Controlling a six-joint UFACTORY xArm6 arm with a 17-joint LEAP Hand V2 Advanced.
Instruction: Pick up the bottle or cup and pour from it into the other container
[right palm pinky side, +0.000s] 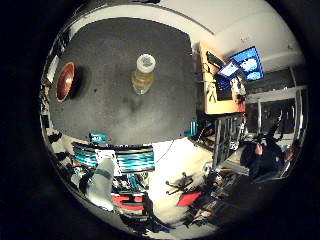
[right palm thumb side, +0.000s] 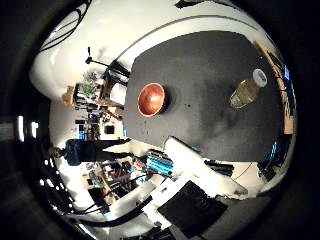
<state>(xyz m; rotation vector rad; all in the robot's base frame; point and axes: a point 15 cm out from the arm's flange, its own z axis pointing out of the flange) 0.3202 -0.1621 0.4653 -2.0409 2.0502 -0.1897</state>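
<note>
A clear bottle (right palm pinky side: 143, 74) with a white cap and yellowish liquid stands upright on the dark grey table (right palm pinky side: 120, 45). A reddish-brown wooden bowl (right palm thumb side: 151, 99) sits on the same table, well apart from the bottle. My right hand (right palm thumb side: 197, 167) hovers high above the table, off its near edge, far from both things. A straight white finger (right palm pinky side: 102, 182) reaches into the view with nothing in it. Nothing is held.
A wooden desk (right palm pinky side: 220, 82) with monitors stands beside the table on the bottle's side. Teal and black equipment (right palm pinky side: 125, 160) lies by the table's near edge. Chairs, stands and clutter stand on the pale floor around.
</note>
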